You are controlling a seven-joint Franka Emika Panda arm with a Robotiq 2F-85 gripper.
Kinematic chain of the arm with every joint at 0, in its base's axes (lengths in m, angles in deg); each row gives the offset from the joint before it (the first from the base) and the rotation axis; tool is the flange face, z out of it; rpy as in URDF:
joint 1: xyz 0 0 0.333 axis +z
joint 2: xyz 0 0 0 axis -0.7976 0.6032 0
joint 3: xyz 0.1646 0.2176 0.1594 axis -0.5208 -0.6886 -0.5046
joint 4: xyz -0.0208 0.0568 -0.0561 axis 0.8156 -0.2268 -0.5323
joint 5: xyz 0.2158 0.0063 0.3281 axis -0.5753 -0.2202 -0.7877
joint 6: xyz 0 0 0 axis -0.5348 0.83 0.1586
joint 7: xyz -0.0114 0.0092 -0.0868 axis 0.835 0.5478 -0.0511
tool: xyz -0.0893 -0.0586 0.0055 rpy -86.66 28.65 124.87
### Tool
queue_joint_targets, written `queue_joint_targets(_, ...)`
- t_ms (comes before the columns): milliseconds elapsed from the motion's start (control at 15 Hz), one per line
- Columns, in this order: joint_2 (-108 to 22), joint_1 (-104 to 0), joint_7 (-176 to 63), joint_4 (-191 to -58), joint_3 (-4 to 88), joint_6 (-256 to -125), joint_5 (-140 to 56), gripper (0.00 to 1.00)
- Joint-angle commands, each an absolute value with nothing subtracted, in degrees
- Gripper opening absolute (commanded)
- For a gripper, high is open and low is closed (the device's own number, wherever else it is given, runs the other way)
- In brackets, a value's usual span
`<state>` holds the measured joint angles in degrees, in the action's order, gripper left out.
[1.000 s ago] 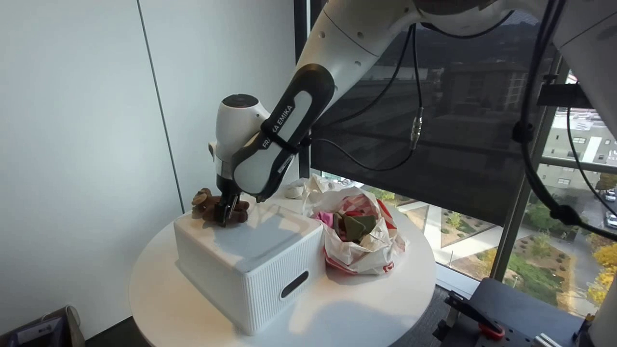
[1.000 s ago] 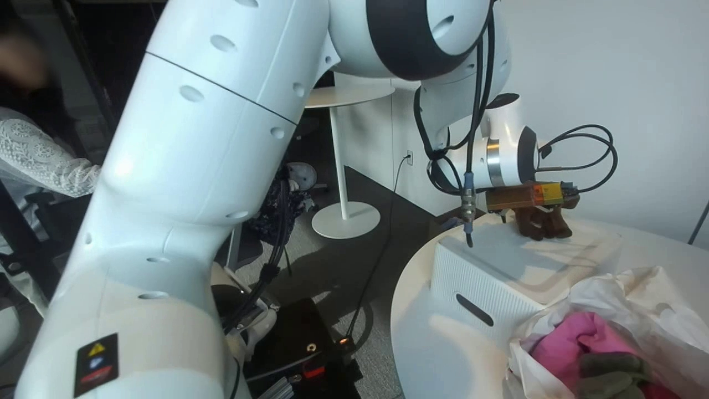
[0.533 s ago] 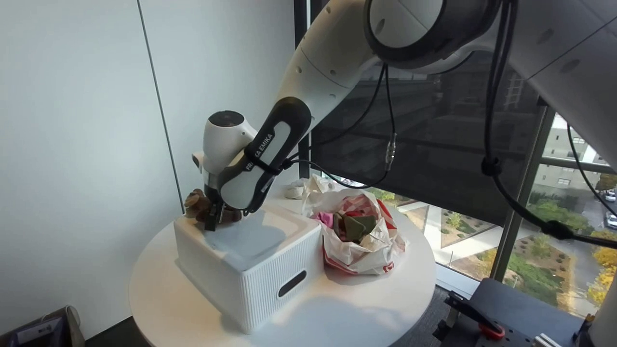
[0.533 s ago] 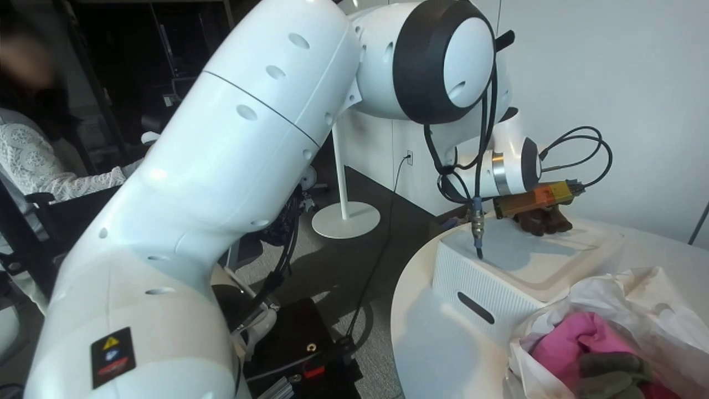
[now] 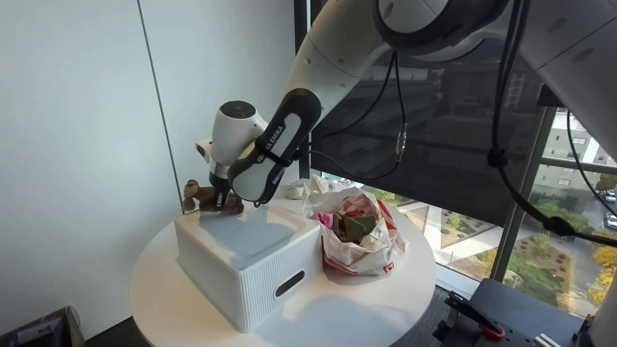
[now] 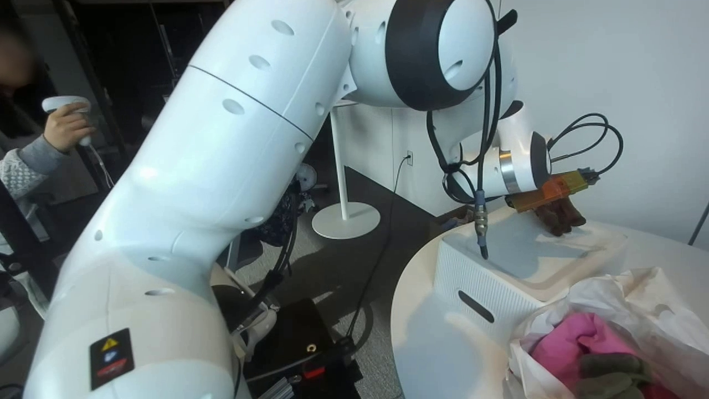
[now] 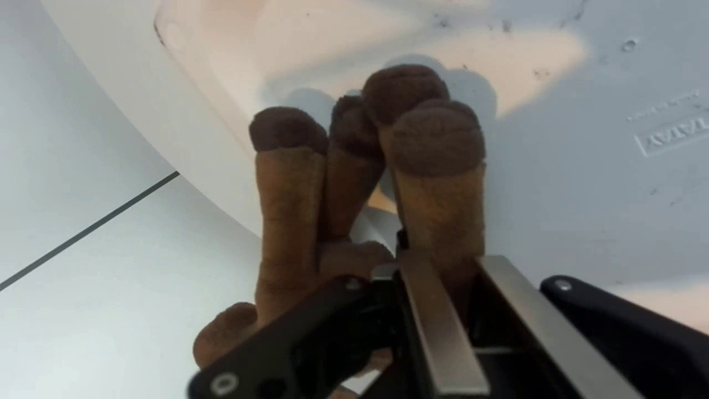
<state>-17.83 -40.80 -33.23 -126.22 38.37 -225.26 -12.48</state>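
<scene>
You've got the brown soft toy (image 5: pixel 205 195) by one limb (image 7: pixel 440 213), around 10 o'clock on top of the white box (image 5: pixel 209 274), which stands on the round desk (image 5: pixel 347 308). Claw (image 7: pixel 451 260) is drawn well in, only a narrow gap left, that limb pinched between the pads. Looks like a real grip, but plush squashes, so I'd squeeze fully before trusting it.

Watch: the bite is off-centre. In the wrist view the loose limbs (image 7: pixel 291 194) splay toward 10 to 11 o'clock from the fingertips, and a lump (image 7: pixel 224 335) of the toy sits at 8 to 9 o'clock, seen against the wall (image 7: pixel 111 310). Most of the bulk is on that side, so I'd expect droop or twist that way under load. Can't tell whether the toy bears on the box top or is just off it.

How I'd play it: straight up, slow, no sideways. Check the loose limbs part from their shadows; if only the pinched limb stretches, set down and re-bite nearer the body. Get height before any swing toward 3 o'clock: the plastic bag (image 5: pixel 354 262) sits just beside the box there, and a trailing limb could snag it.
</scene>
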Motion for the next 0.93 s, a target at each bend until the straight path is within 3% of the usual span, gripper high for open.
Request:
queue_joint_targets(0, -29.07, -40.73, -35.18, -135.14, 41.58, -228.88, -11.51, 0.06)
queue_joint_targets(467, -47.46, -31.36, -52.41, -144.1, 60.59, -225.82, -0.81, 0.08)
queue_joint_targets(867, -67.83, -30.62, -50.44, -157.49, 60.01, -199.24, -1.66, 0.08)
